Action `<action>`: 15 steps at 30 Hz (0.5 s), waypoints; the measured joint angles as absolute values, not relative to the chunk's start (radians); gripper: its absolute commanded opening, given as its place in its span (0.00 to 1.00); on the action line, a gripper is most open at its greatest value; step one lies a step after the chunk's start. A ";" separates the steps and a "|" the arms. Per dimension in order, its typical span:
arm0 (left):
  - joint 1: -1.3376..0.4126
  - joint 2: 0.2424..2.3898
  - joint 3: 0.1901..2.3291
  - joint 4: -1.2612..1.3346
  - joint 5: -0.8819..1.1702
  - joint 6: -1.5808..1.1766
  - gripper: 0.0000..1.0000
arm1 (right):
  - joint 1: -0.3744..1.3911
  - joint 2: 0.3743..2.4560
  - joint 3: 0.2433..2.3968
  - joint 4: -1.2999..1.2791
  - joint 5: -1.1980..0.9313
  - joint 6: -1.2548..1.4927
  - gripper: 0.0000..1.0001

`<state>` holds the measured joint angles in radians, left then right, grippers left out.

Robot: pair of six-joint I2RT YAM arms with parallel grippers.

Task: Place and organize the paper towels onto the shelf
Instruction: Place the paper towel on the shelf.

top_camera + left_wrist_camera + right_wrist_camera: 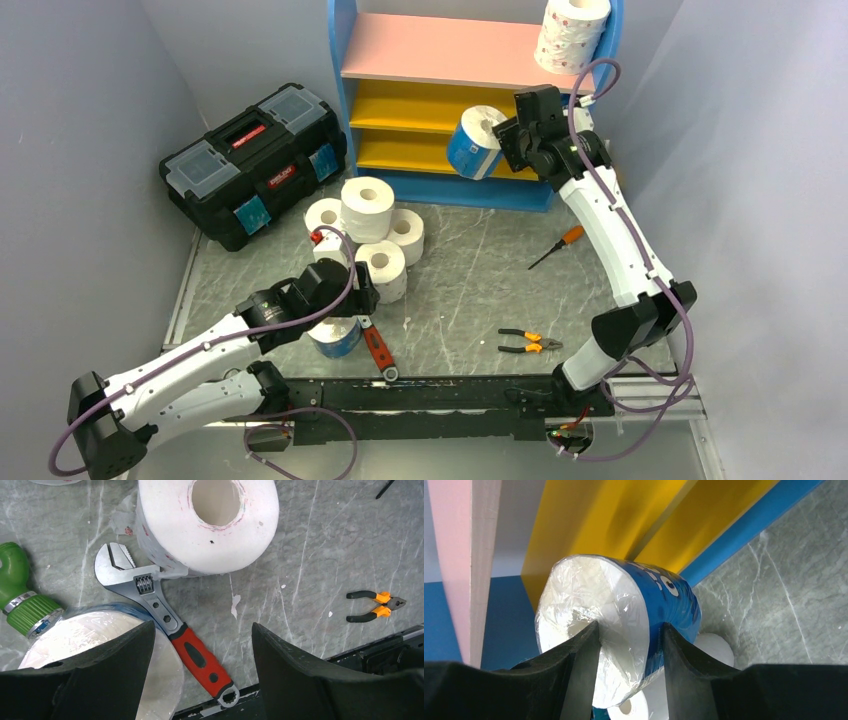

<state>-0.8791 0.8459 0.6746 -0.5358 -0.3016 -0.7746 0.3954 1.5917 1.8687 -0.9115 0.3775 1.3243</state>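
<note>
My right gripper (505, 140) is shut on a blue-wrapped paper towel roll (477, 142), held tilted in front of the shelf (345, 100) at its yellow boards. In the right wrist view one finger sits in the roll's (624, 600) core and the other on its wrapper. A pink-dotted roll (572, 30) stands on the pink top board. Several white rolls (368, 215) are clustered on the table. My left gripper (202, 650) is open low over the table, its left finger above another blue-wrapped roll (90, 645).
A red-handled wrench (195, 655) lies between my left fingers, beside a pink-dotted roll (210, 520) and a green bottle (20, 595). A black toolbox (255, 160) stands at the back left. An orange screwdriver (557, 245) and pliers (530, 343) lie on the right.
</note>
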 measured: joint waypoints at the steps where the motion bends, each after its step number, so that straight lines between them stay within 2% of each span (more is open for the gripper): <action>1: -0.879 0.846 0.675 -0.537 -0.304 -0.774 0.77 | 0.395 1.593 1.870 -0.907 0.381 1.324 0.00; 15: -0.879 0.846 0.675 -0.543 -0.312 -0.772 0.77 | 0.424 1.595 1.870 -0.881 0.400 1.324 0.00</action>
